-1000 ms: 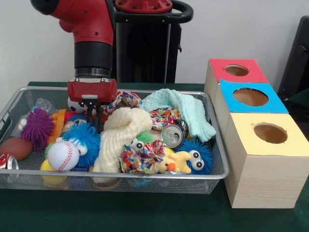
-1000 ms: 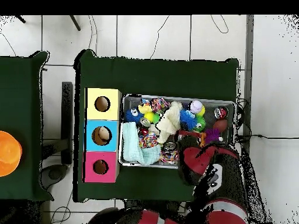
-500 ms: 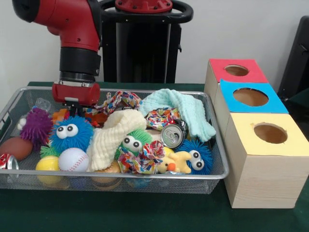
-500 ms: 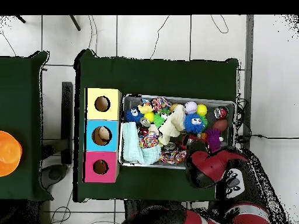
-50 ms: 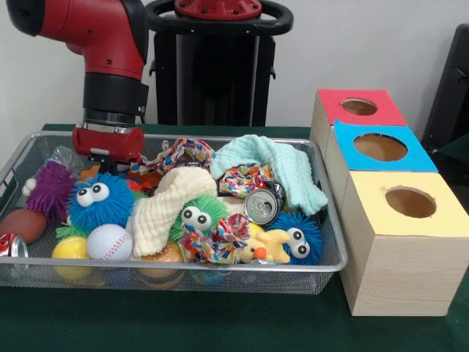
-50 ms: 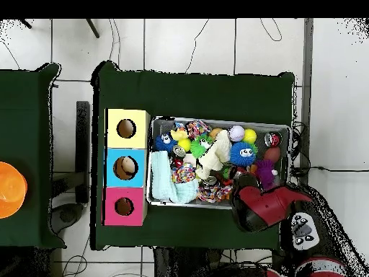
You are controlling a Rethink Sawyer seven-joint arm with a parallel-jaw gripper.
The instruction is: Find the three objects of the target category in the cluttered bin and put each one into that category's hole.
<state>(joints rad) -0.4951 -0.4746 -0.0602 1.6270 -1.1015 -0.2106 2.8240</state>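
Gripper low at bin rear corner, fingers buried behind blue furry toy; spread or pinched: cannot tell; target category unclear; risk: snagging rope toy, dragging clutter over rim.

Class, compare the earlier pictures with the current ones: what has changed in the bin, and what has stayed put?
The gripper swept left in the front view, dragging clutter: the big blue fuzzy toy turned eyes-up, and the baseball shifted. Nothing was picked up. The soda can, mint cloth and boxes stayed.
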